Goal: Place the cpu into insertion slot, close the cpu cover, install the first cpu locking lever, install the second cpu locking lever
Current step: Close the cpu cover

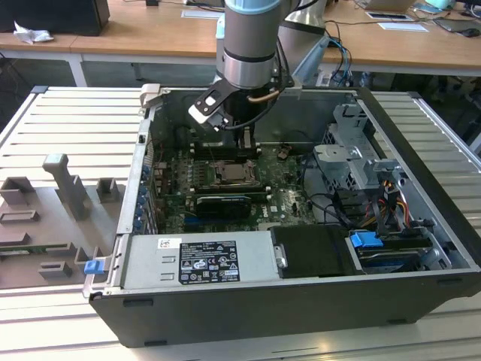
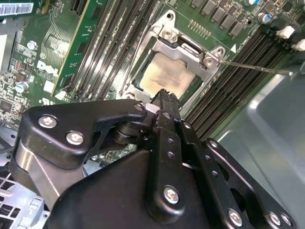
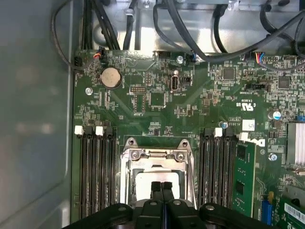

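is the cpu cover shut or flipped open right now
Shut: the cpu cover lies flat, framing the cpu, whose pale top shows through its cut-out in both wrist views.

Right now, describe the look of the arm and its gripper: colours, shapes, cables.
The arm is a silvery-grey cylinder with a pale blue band above. A white-and-black bracket sits at its wrist, beside a looped dark cable. The gripper is matte black, built of linked plates with silver screws, ending in two narrow fingers.
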`<state>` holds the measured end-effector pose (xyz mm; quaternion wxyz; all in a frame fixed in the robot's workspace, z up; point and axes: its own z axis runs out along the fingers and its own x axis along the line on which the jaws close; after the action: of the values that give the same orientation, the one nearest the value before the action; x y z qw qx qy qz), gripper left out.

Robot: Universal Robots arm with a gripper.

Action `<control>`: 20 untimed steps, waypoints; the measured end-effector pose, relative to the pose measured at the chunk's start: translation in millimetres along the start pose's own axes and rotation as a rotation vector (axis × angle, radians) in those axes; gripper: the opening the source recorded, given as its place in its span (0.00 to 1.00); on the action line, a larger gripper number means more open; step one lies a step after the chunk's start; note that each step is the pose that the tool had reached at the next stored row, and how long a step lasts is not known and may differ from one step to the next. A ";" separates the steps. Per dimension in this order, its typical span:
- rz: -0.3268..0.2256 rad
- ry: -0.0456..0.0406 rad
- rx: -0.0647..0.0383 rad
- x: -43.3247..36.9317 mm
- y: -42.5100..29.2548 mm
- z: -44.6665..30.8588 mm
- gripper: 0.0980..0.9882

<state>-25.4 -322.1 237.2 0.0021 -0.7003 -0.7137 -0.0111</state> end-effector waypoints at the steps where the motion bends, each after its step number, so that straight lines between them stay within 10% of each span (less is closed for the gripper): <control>1: 0.000 -0.0002 0.000 -0.1 -0.7 0.0 0.01; 20: -0.011 -0.0001 0.000 -0.6 -21.2 17.4 0.01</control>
<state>-46.4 -322.8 219.5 0.0021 -0.6962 -0.7177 -0.0110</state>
